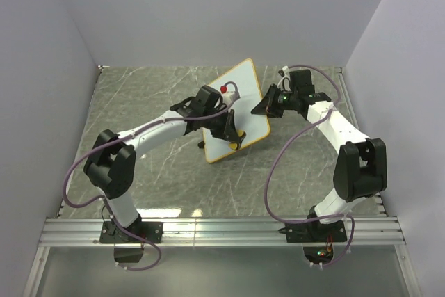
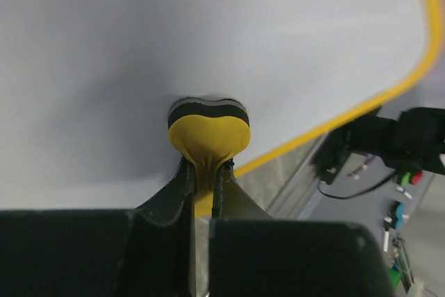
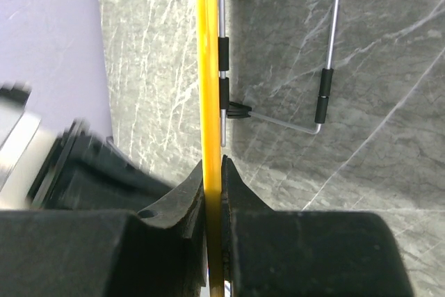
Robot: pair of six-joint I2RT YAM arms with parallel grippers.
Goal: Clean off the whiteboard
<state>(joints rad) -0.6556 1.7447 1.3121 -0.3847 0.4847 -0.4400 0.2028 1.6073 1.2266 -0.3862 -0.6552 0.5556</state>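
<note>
Black fingers of the left end effector fill the bottom of the left wrist view, closed tight on the narrow waist of a small yellow eraser. The eraser's dark felt face is pressed flat against the white face of the whiteboard. The stretch of board seen around the eraser is clean.

From above, the whiteboard sits on the far middle of the desk, a grey surface with pale marble veining. It is propped up at a tilt and turned at an angle to the desk edges, between the two arms. Plain pale walls close in the desk on the left, right and far sides. A metal rail along the near edge carries both arm bases, and purple cables loop off each arm.

On the right, the right end effector is closed on the orange-yellow frame of the whiteboard, seen edge-on in its wrist view. A bent wire stand with black sleeves juts from the back of the board over the desk. In the top view this right end effector meets the board's right edge, while the left end effector is over the lower part of its face.
</note>
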